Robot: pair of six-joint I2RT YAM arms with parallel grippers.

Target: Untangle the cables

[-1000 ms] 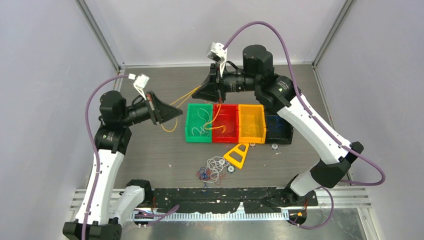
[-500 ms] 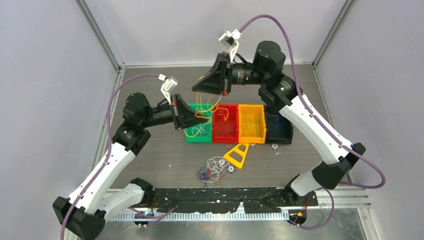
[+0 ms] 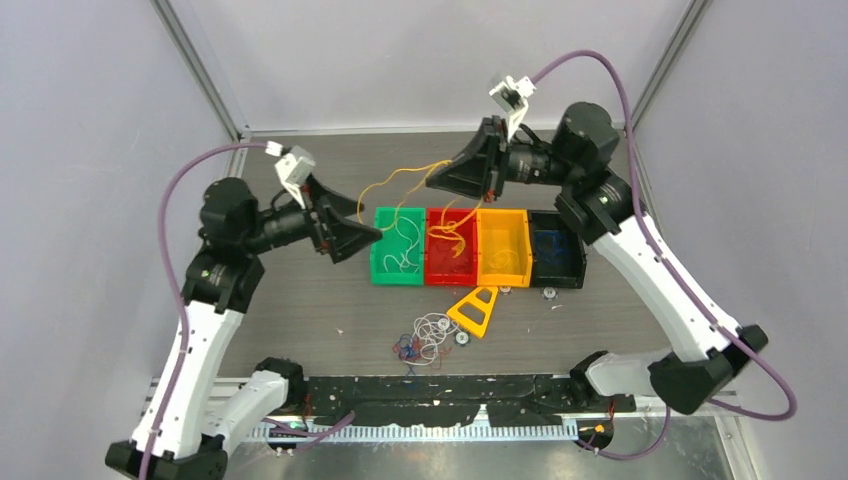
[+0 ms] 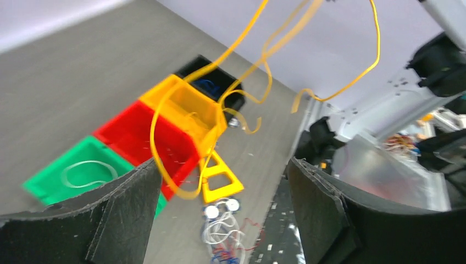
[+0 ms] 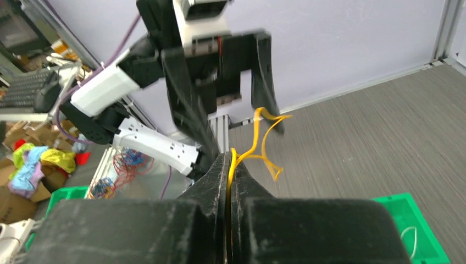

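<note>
A yellow cable [image 3: 400,181] hangs from my right gripper [image 3: 434,182], which is shut on it above the bins; its loops hang in the air above the red bin [image 3: 452,268]. In the right wrist view the yellow cable [image 5: 231,165] is pinched between the closed fingers. My left gripper [image 3: 372,236] stands open just left of the green bin [image 3: 398,278], holding nothing; the yellow cable [image 4: 156,132] dangles in front of it. A white cable [image 3: 400,255] lies in the green bin. A tangle of white, red and blue cables [image 3: 422,340] lies on the table, also showing in the left wrist view as a knot [image 4: 226,236].
Green, red, orange [image 3: 503,270] and dark [image 3: 558,272] bins stand in a row mid-table. A yellow triangular piece [image 3: 475,310] lies just in front of them beside small white discs. A black rail [image 3: 440,388] runs along the near edge.
My left gripper has opened, let go of the yellow cable and drawn back to the left. My right gripper has moved right with the cable, pulling it over the red bin.
</note>
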